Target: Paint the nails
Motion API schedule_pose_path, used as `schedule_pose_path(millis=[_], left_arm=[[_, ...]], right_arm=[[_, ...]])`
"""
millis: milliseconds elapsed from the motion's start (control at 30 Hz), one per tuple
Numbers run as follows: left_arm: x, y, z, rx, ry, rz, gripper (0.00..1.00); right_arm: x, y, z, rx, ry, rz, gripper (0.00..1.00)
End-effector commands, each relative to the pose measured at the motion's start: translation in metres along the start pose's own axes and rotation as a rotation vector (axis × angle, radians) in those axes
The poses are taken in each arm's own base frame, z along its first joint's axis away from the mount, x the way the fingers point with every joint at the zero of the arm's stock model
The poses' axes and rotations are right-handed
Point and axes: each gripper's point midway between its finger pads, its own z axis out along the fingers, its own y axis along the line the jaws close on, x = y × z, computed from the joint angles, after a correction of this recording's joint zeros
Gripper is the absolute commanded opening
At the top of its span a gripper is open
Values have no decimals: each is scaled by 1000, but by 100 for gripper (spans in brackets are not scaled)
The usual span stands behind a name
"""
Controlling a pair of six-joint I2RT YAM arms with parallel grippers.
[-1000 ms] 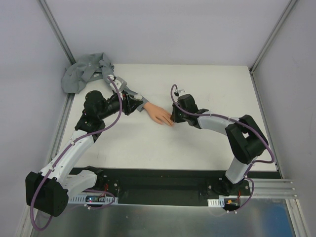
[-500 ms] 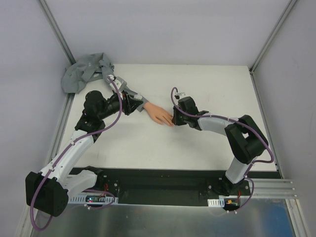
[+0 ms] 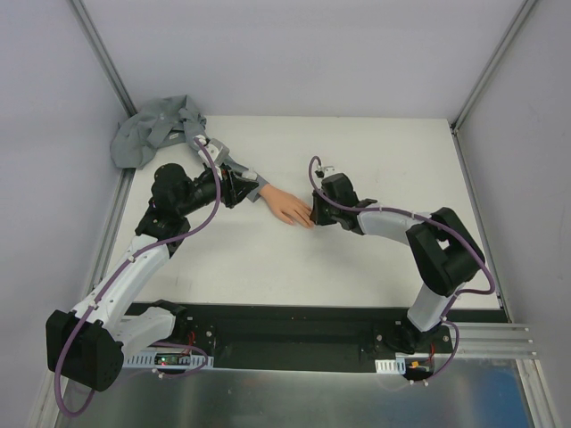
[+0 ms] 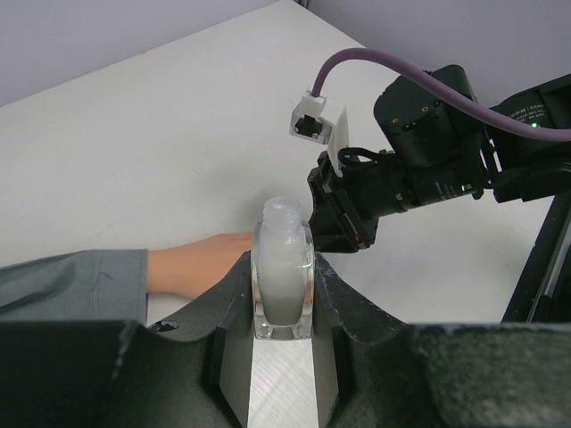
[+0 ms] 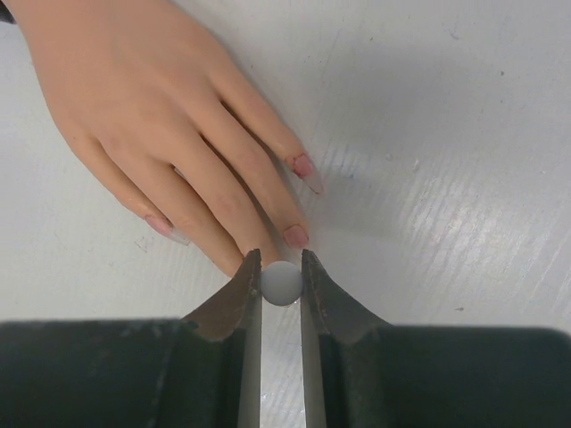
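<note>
At mid-table, right gripper (image 5: pixel 281 265) at the nails (image 5: pixel 296 236), bare table (image 3: pixel 375 143) beyond.

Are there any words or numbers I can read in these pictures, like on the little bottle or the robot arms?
No words or numbers can be read anywhere.
The small clear bottle: no label shows.
The mannequin hand: nothing written.
The white round knob in the right gripper: blank.
The right arm's black wrist: green lights only; any marks are too small to read.
</note>
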Motion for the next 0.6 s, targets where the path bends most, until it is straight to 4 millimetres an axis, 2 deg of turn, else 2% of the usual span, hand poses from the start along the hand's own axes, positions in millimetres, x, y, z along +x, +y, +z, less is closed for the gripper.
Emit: schedule_pose_path(millis=[0,267,567], left_arm=[[-15,-9,-2,41,-45,34,0],[-15,-10,-2,43,-47,36,0],[-14,-9,-1,39,-44,33,0]], right_arm=[[-28,19,-1,-63,-56,-11,0],[-28,18,3,-53,-51,-9,0],[-17,11,-4,-37,-36,-6,0]])
